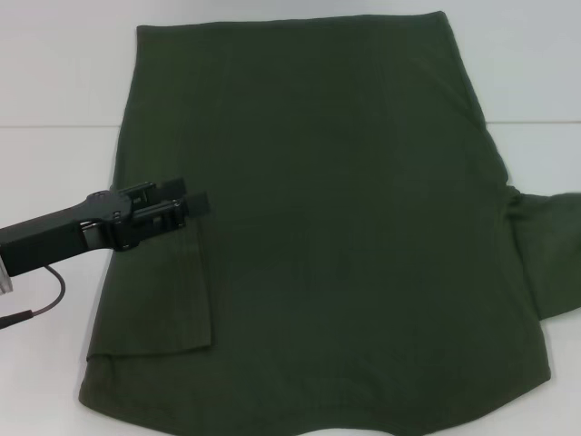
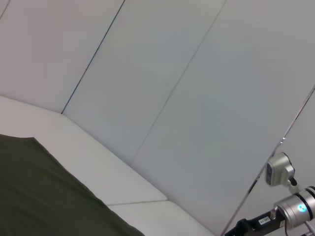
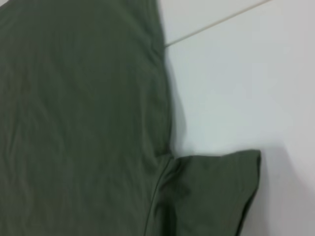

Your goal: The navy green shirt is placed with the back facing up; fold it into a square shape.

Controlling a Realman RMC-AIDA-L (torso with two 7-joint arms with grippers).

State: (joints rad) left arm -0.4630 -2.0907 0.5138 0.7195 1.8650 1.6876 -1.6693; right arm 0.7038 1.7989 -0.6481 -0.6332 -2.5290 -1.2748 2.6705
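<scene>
The navy green shirt (image 1: 345,227) lies flat on the white surface (image 1: 54,82) and covers most of it. On the robot's left side, the sleeve (image 1: 172,291) is folded in and lies on top of the shirt's body. On the robot's right side, the other sleeve (image 1: 549,254) sticks out flat on the surface.

The left gripper (image 1: 186,207) is over the left edge of the shirt, just above the folded sleeve. Its black fingers (image 1: 195,202) sit close together (almost no gap shows), and I cannot tell if any cloth is caught between them.

The left wrist view shows a dark corner of the shirt (image 2: 44,191), the surface (image 2: 128,182) and a pale wall (image 2: 197,73).

The right wrist view looks down at the shirt's right side (image 3: 83,113), where the spread sleeve (image 3: 211,191) meets the body. The right gripper shows at the lower right of the left wrist view.
</scene>
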